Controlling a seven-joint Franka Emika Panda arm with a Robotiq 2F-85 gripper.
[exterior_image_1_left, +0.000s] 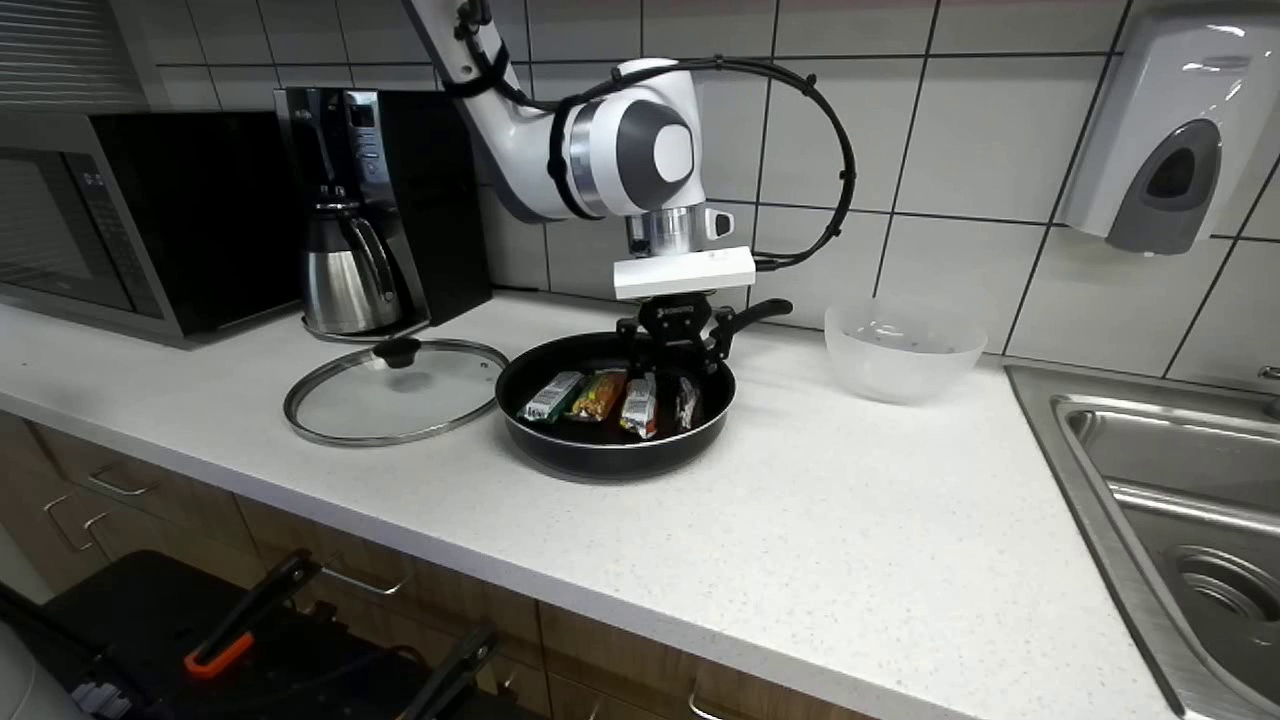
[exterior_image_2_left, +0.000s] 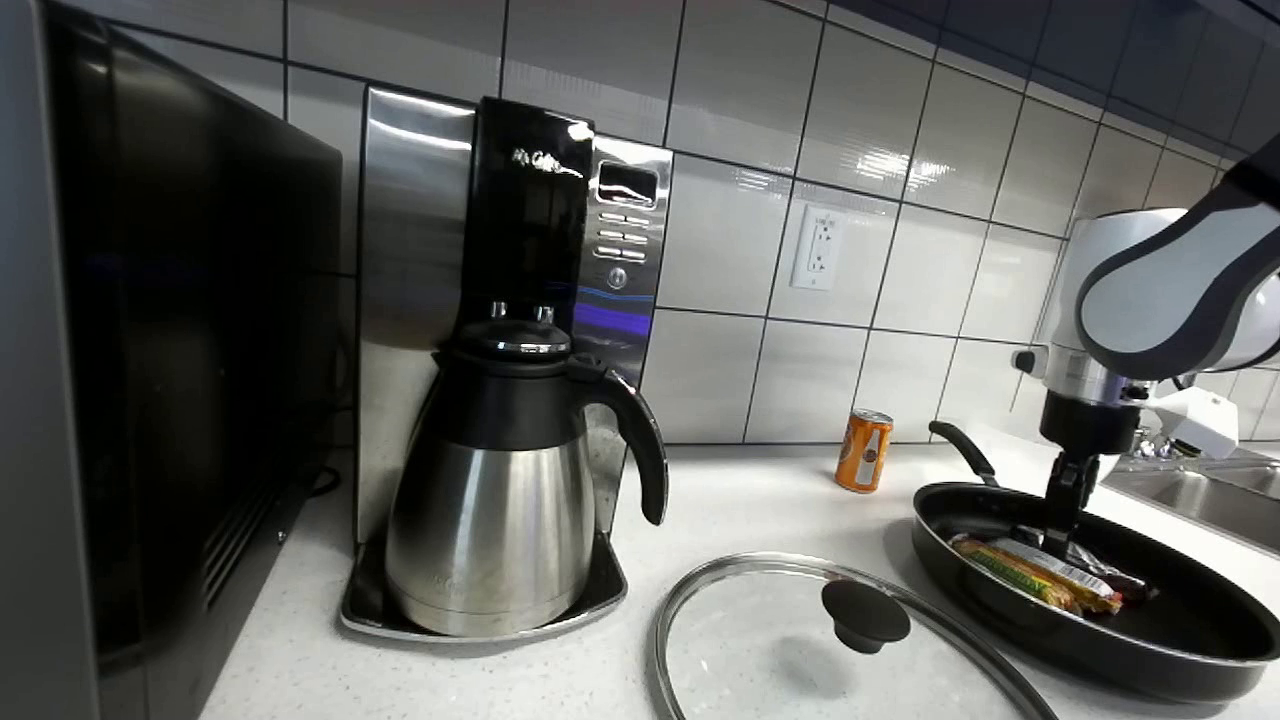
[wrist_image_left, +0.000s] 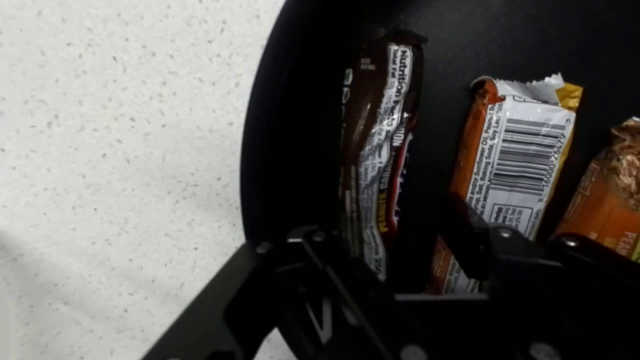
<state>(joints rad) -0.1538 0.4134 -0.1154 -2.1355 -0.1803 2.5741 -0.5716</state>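
On the speckled white surface (exterior_image_1_left: 850, 560), a microwave (exterior_image_1_left: 215, 220) stands at the left end, with a coffee maker (exterior_image_1_left: 435, 190) to its right. A black frying pan (exterior_image_1_left: 610, 461) sits farther right, between a glass lid (exterior_image_1_left: 430, 393) just beside it and a frosted bowl (exterior_image_1_left: 905, 357). The end effector (exterior_image_1_left: 677, 362) reaches down into the pan, spread partway and gripping nothing; between its tips shows a brown-wrapped candy bar (wrist_image_left: 377, 130), lying rightmost in a row of four

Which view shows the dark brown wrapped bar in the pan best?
The wrist view: the dark brown bar appears large there, with "Nutrition" lettering readable. Both exterior views show it smaller in the pan, lettering unreadable. Another bar partly hides it in an exterior view.
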